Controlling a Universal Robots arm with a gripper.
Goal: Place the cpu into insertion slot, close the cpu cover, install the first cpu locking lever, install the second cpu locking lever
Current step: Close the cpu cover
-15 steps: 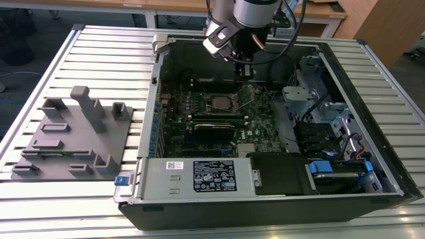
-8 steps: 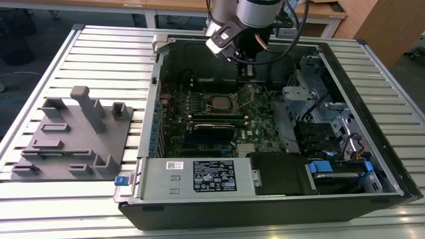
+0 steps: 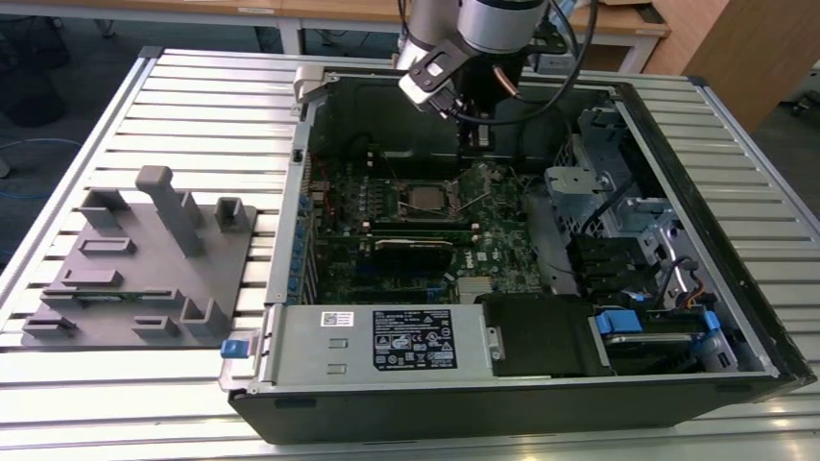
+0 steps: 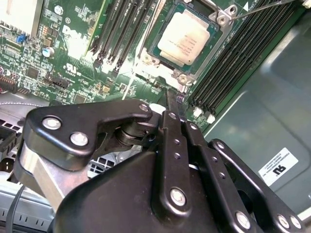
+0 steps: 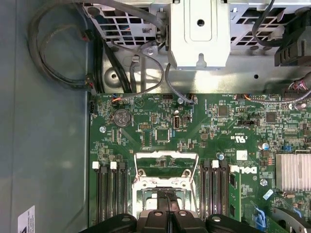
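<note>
Open computer case [image 3: 717, 288] lying on a slatted metal counter [image 3: 192, 106]; a grey moulded fixture block [image 3: 141, 259] sits at the exterior view's left, beside the case but apart from it. The arm comes down from the top centre of the exterior view, and the gripper [image 3: 471, 144] is inside the case over the upper part of the green motherboard [image 3: 500, 250]. A labelled power supply [image 3: 384, 341] runs along the case's near edge in the lower centre of that frame. In the second wrist view the gripper [image 4: 176, 99] has its two slim black fingers pressed together, with nothing seen between them. The tips hover just short of the socket's silvery corner, and contact cannot be judged. The cpu [image 4: 187, 40] lies flat in the insertion slot [image 4: 194, 72] with its dull metal top fully bare and a narrow margin showing on all sides. In the first wrist view the cpu cover [image 5: 166, 156] appears lifted off the slot at the edge away from the gripper [image 5: 168, 194] — green board shows through its cut-out centre. A thin silvery lever rod [image 4: 262, 7] angles out past one corner of the socket. Long black memory slots [image 4: 121, 29] flank the socket on both sides. A finned heat sink [image 5: 294, 172] and a round coin battery [image 5: 121, 116] sit elsewhere on the board — both well apart from the socket.
</note>
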